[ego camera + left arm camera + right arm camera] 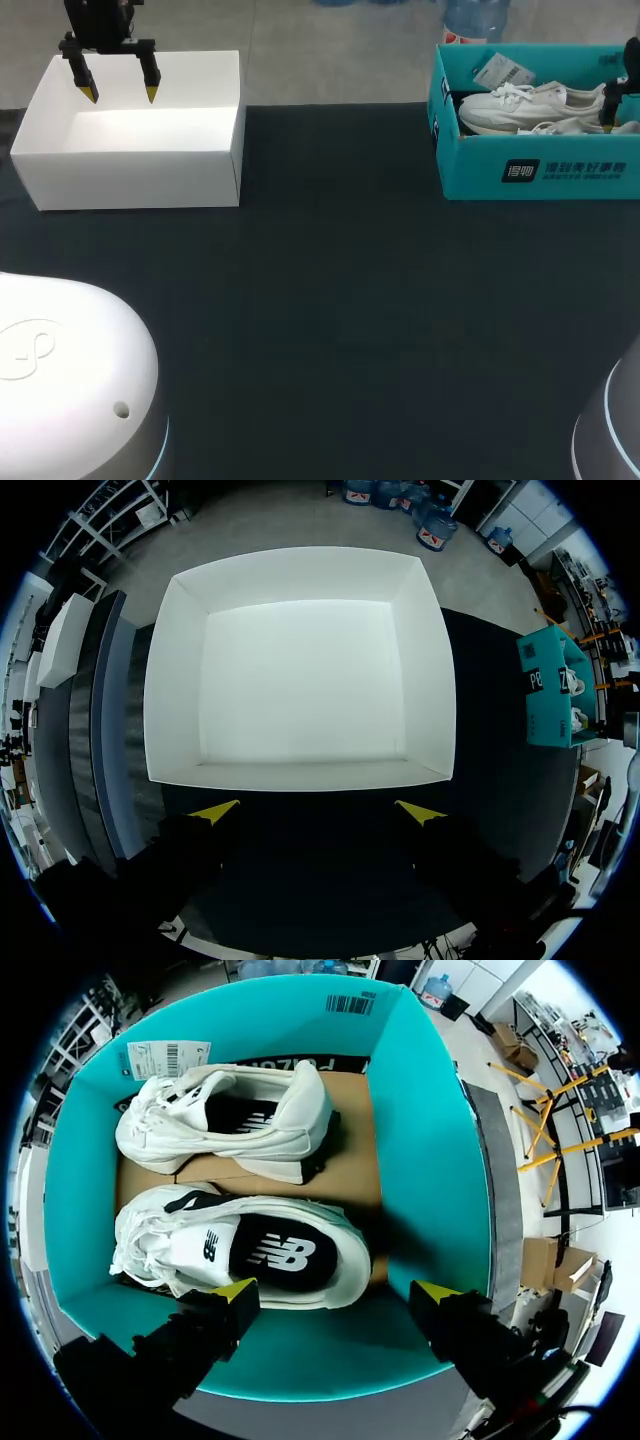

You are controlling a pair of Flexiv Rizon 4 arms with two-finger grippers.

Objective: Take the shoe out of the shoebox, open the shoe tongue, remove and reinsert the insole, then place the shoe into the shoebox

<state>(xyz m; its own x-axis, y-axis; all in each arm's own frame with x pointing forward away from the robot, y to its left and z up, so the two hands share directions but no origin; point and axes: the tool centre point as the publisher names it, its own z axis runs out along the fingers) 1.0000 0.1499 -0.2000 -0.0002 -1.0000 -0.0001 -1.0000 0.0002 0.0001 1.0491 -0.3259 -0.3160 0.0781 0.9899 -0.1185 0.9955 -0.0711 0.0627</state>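
- Two grippers hang over a dark table [340, 300], one toward each of its far corners. Both have their yellow-tipped fingers spread wide with nothing between them.
- The left gripper [121, 97] [318, 812] points straight down above a white box [130, 182] [180, 680]. From its own wrist camera, the box lies just ahead of the fingertips, open side up, with its white floor and all four walls showing. The dark table shows under the tips themselves.
- A teal shoebox [540, 170] [548, 695] [425, 1110] stands across the table, well apart from the left gripper. It is lidless and sits directly under the right gripper.
- Both white shoes are inside the shoebox, side by side and upright, toes pointing the same way, on a brown cardboard sheet [352, 1130].
- The near shoe [575, 127] [330, 1235] lies crosswise just ahead of the right gripper's fingertips. Its dark insole [280, 1255] is visible through the opening. The heel end sits ahead of the gap between the fingers and the toe reaches out past one finger.
- The far shoe [530, 102] [270, 1110] lies beyond it, along the shoebox's far wall. A paper tag [503, 70] [168, 1058] lies by its toe.
- The right gripper [338, 1292] hovers over the shoebox's near wall, fingers wide apart. Whether either tip touches the near shoe cannot be told.
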